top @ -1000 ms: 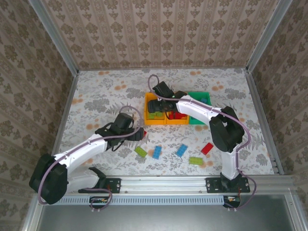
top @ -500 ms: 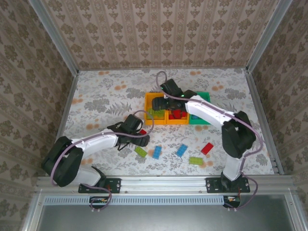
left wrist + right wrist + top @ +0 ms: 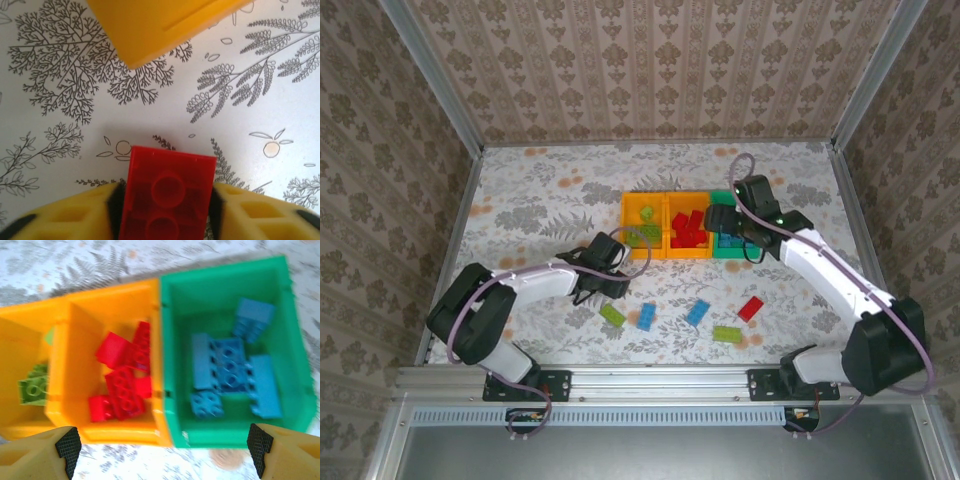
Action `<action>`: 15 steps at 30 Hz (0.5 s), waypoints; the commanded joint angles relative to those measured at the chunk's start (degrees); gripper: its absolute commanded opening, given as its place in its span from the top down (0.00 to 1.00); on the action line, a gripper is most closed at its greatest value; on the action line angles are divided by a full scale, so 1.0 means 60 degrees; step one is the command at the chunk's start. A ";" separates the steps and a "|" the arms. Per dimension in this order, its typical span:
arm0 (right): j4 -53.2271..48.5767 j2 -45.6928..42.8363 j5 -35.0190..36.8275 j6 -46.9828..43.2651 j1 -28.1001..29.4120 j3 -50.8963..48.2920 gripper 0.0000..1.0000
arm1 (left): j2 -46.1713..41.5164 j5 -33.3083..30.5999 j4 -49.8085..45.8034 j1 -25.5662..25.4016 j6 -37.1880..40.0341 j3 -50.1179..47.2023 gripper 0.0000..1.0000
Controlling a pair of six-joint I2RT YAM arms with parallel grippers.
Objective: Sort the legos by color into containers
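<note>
My left gripper [image 3: 167,210] is closing on a red lego [image 3: 167,187], underside up between the yellow fingers just above the table. From above, the left gripper [image 3: 615,283] sits in front of the left orange container [image 3: 632,250]. My right gripper [image 3: 164,444] stands open with nothing in it over the front edge of the containers; from above, the right gripper [image 3: 720,222] is at the green container [image 3: 728,252]. The left orange container [image 3: 25,340] holds lime legos [image 3: 35,387]. The middle orange container [image 3: 100,310] holds red legos [image 3: 125,385]. Blue legos [image 3: 230,370] lie in the green container [image 3: 220,285].
Loose legos lie on the table near the front: a lime one [image 3: 612,315], a blue one [image 3: 646,316], another blue one [image 3: 697,312], a lime one [image 3: 726,333] and a red one [image 3: 751,308]. A corner of an orange container [image 3: 160,25] is just ahead of the left gripper.
The left gripper has reached forward and is closing on the red lego. The right arm has swung right, from over the left orange container to the green one.
</note>
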 commanded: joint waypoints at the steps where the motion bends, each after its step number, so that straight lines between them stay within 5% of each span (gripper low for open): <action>1: -0.0697 -0.0718 0.0558 0.0376 -0.0383 -0.0783 0.11 | 0.0068 0.0410 0.0091 -0.0035 0.0149 0.0253 0.70; 5: -0.1084 -0.1644 0.0703 0.1003 -0.0790 -0.1774 0.09 | -0.0221 0.0464 -0.0231 -0.0147 0.0076 0.0503 0.84; 15: -0.2101 -0.3030 0.0288 0.1934 -0.1383 -0.3344 0.07 | -0.1182 0.0563 -0.0789 -0.0688 -0.0108 0.2078 0.85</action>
